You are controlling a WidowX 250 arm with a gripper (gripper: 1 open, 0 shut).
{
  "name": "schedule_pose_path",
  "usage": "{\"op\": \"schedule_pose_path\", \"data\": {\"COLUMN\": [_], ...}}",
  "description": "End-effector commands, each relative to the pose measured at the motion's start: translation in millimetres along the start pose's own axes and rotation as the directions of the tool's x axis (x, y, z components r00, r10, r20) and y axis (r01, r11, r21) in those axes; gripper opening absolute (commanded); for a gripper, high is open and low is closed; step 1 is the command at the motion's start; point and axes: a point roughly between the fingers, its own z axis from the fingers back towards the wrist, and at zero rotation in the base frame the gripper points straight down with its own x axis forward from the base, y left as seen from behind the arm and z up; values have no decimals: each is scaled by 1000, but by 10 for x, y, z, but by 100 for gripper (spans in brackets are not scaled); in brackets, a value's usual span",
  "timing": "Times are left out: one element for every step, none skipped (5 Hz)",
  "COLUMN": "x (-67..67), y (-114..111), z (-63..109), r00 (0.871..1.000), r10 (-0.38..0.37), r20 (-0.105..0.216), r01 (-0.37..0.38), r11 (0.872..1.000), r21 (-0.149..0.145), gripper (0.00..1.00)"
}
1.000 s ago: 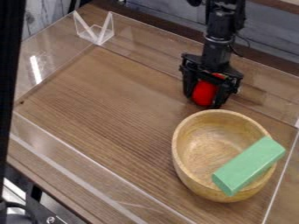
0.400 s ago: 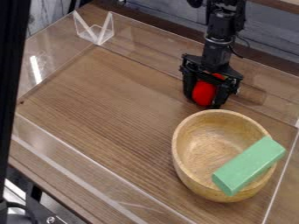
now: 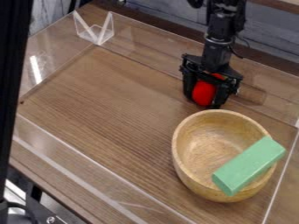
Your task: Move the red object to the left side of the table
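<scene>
The red object is a small round toy resting on the brown wood-grain table at the back right. My black gripper comes straight down over it, open, with a finger on each side of the toy. The toy's top is hidden behind the gripper body. I cannot tell whether the fingers touch it.
A round wooden bowl sits just in front of the gripper at the right, with a green rectangular block leaning over its rim. Low clear acrylic walls edge the table, and a clear bracket stands at the back left corner.
</scene>
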Motion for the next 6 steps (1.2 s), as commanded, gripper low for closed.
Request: {"op": "schedule_pose_path", "data": {"x": [111, 120, 125, 130, 133, 99], "y": [44, 50, 60, 68, 76, 96], "z": [187, 195, 196, 198, 200, 385], "r00": [998, 997, 997, 997, 996, 992], "r10": [5, 4, 5, 6, 7, 7], "r20": [69, 74, 79, 83, 87, 122], "r01": [-6, -5, -5, -6, -7, -7], "r11": [1000, 1000, 1000, 1000, 1000, 1000], "r21": [4, 5, 4, 2, 0, -1], "gripper": [100, 100, 100, 100, 100, 0]}}
